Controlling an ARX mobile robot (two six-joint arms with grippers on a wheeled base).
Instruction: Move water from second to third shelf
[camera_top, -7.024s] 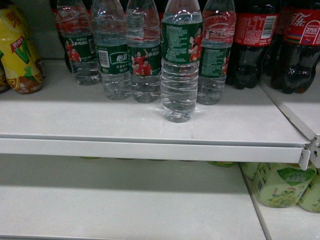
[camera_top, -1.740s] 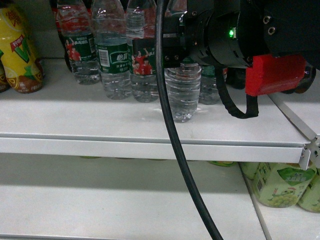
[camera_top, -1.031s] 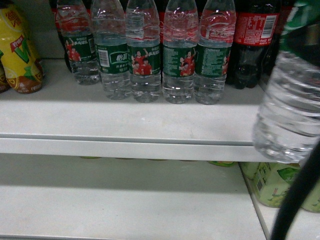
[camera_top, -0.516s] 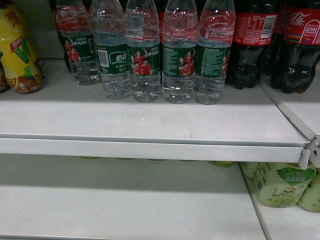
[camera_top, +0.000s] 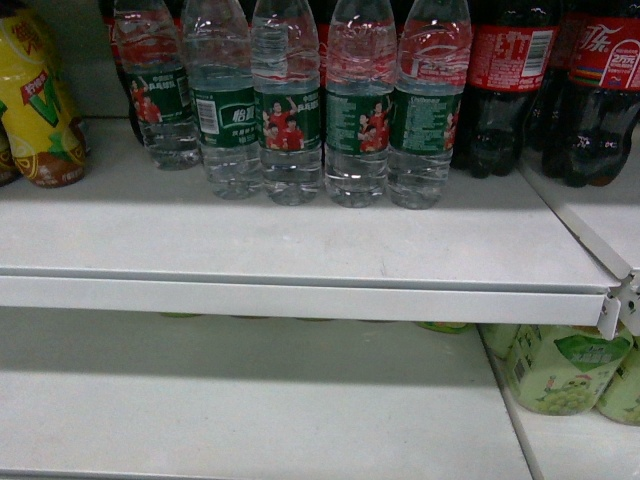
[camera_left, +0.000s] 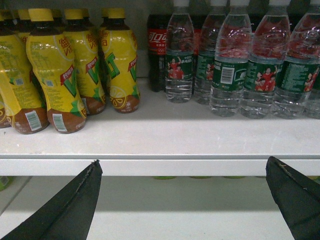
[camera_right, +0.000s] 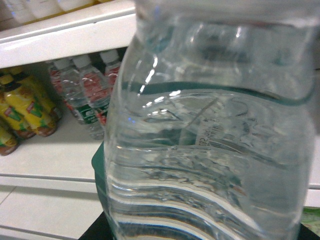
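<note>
White metal shelving (camera_top: 300, 298) fills the head view, its upper board carrying a row of water bottles (camera_top: 290, 110) with dark green labels showing red-shirted figures and small white text too blurred to read, red-labelled cola bottles (camera_top: 510, 85) on their right and a yellow drink bottle (camera_top: 35, 105) with a large green "V" on their left. Pale green bottles (camera_top: 560, 370) stand on the shelf below at right. The left gripper (camera_left: 185, 200) hangs wide apart and holds nothing, while the water (camera_right: 210, 145) fills the right wrist view, clear and ribbed with a green label edge; the right claw itself is hidden, so I cannot tell its grip.
</note>
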